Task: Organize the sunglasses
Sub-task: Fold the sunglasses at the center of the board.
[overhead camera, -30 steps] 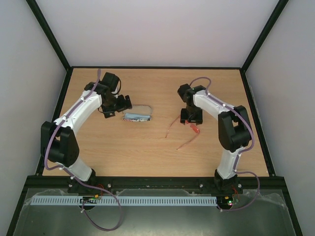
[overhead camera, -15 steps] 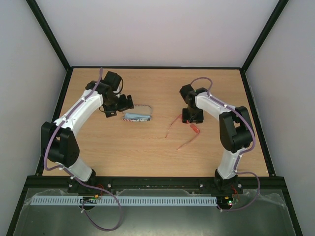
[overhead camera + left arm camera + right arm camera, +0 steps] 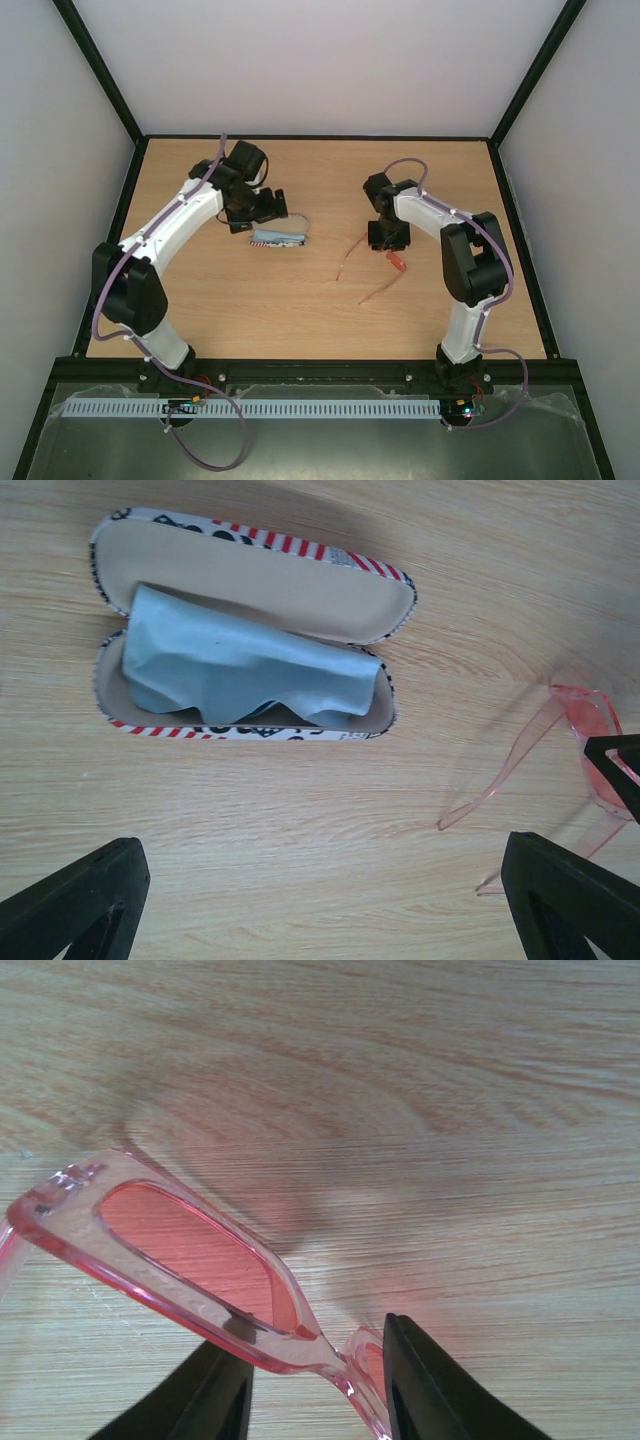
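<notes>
R gripper (image 3: 315,1345) straddles sunglasses (image 3: 190,1250) bridge, can't tell if pinching; L gripper (image 3: 322,850) spread wide nr case (image 3: 260,580) w/ cloth (image 3: 240,665).

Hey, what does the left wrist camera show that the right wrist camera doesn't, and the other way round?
Left wrist only: the open case with the blue cloth in it, the sunglasses with their long temple arms, and the left end effector spread wide. Right wrist only: a close look at one pink lens, with the right end effector straddling the frame beside it. Both: the sunglasses and the wooden table.
</notes>
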